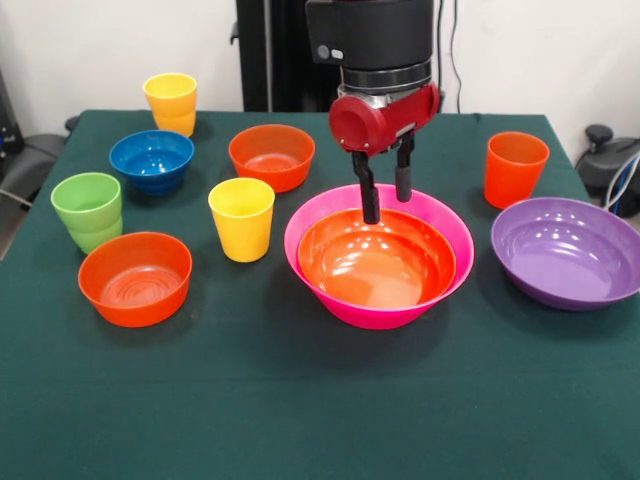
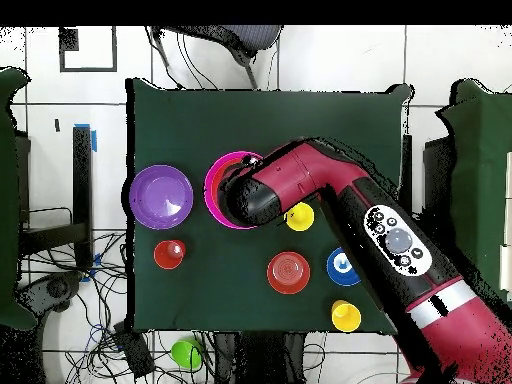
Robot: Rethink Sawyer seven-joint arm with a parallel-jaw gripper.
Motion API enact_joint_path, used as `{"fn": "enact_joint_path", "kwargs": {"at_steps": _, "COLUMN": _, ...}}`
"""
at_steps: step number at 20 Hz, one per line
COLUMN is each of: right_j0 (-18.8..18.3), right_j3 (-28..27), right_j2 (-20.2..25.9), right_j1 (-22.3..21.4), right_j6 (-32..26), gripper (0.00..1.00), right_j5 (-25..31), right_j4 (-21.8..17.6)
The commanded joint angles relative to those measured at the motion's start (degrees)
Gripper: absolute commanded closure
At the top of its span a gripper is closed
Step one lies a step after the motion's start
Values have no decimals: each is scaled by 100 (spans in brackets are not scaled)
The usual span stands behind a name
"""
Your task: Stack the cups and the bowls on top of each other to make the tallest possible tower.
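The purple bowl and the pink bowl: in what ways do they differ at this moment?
The purple bowl is empty, while the pink bowl holds a large orange bowl nested inside it. The purple bowl stands free at the table's side with nothing above it; the gripper, fingers open, hangs over the far rim of the pink bowl. The pink bowl looks somewhat wider and deeper. Both are glossy, upright and rest on the green cloth.

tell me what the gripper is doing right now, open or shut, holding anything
Gripper: open, holding nothing, jaws apart over the far rim of the large orange bowl that sits inside the pink bowl.
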Motion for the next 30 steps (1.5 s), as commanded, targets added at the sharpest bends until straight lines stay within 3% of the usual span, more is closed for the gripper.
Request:
{"fn": "enact_joint_path", "kwargs": {"at_steps": 1, "right_j0": 144, "right_j3": -323, "right_j2": -395, "right_j1": 19, "right_j6": -2023, "gripper": 0, "right_j5": 608, "right_j4": -407}}
{"fn": "enact_joint_path", "kwargs": {"at_steps": 6, "right_j0": 134, "right_j3": -419, "right_j2": -373, "right_j1": -17, "right_j6": -2075, "gripper": 0, "right_j5": 627, "right_j4": -351}}
{"fn": "enact_joint_path", "kwargs": {"at_steps": 14, "right_j0": -327, "right_j3": -377, "right_j2": -111, "right_j1": -77, "right_j6": -3081, "gripper": 0, "right_j5": 1170, "right_j4": 245}}
{"fn": "enact_joint_path", "kwargs": {"at_steps": 22, "right_j0": -608, "right_j3": -405, "right_j2": -13, "right_j1": -177, "right_j6": -4100, "gripper": 0, "right_j5": 1501, "right_j4": 296}}
{"fn": "enact_joint_path", "kwargs": {"at_steps": 30, "right_j0": -564, "right_j3": -582, "right_j2": -110, "right_j1": -52, "right_j6": -4298, "gripper": 0, "right_j5": 1406, "right_j4": 219}}
